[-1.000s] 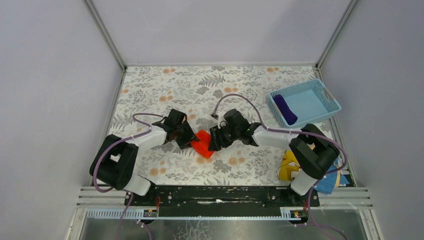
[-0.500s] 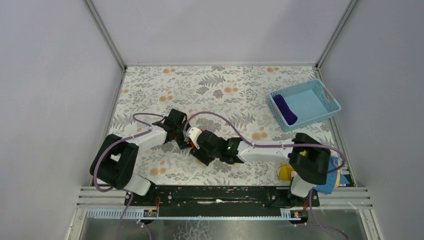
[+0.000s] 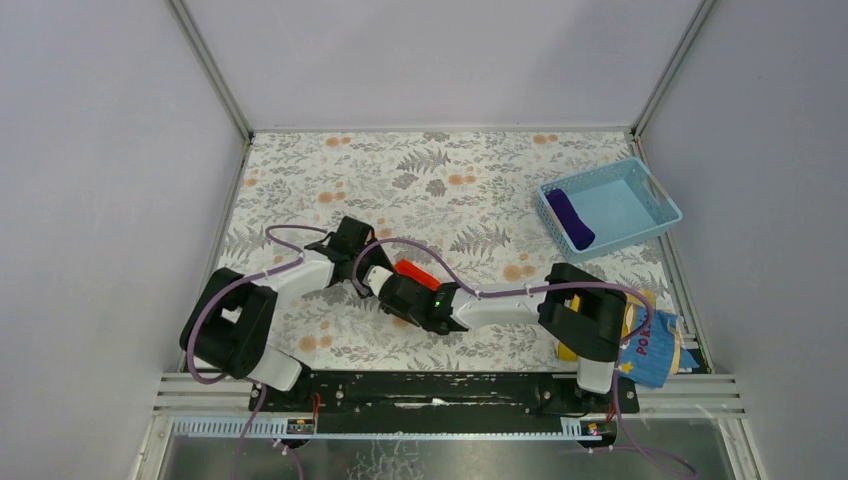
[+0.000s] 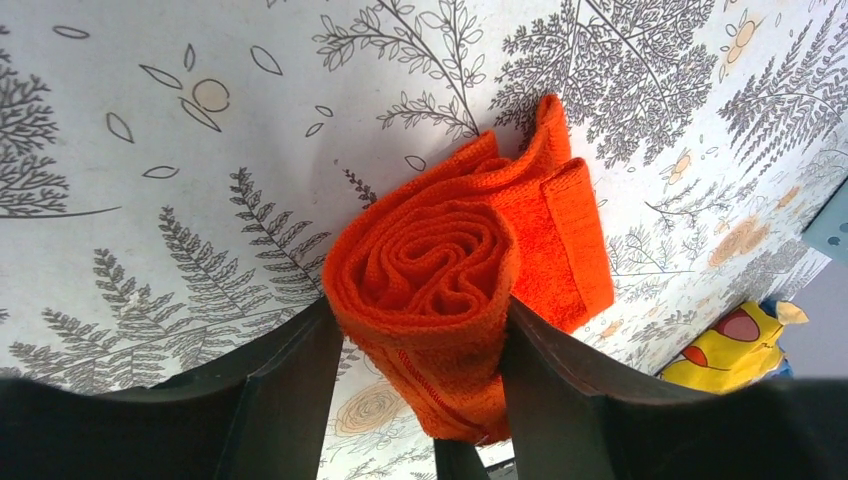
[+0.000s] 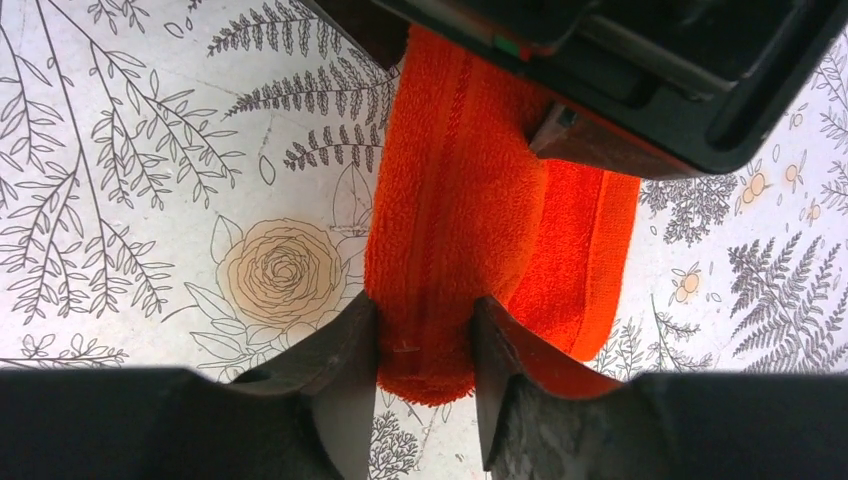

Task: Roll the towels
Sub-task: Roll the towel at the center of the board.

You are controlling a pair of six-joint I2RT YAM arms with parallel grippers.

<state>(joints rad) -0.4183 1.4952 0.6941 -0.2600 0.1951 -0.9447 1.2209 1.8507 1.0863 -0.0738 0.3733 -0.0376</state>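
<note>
The orange-red towel (image 3: 414,274) is a short roll in the middle of the table, with a loose flap (image 4: 575,245) beside it. My left gripper (image 4: 420,335) is opening around one end of the roll (image 4: 430,280), whose spiral faces that camera. My right gripper (image 5: 425,335) is shut on the other end (image 5: 450,230), with the left gripper's black body just beyond. In the top view both grippers (image 3: 375,275) meet over the roll and hide most of it. The purple towel (image 3: 569,219) lies rolled in the blue basket (image 3: 655,212) at the far right.
A yellow-and-blue printed cloth (image 3: 655,345) lies at the near right corner by the right arm's base; it also shows in the left wrist view (image 4: 735,345). The floral table cover (image 3: 440,170) is walled on three sides.
My right gripper has turned and come down a little, closing on the roll. The left gripper has held its place on the towel. The printed cloth now shows more.
</note>
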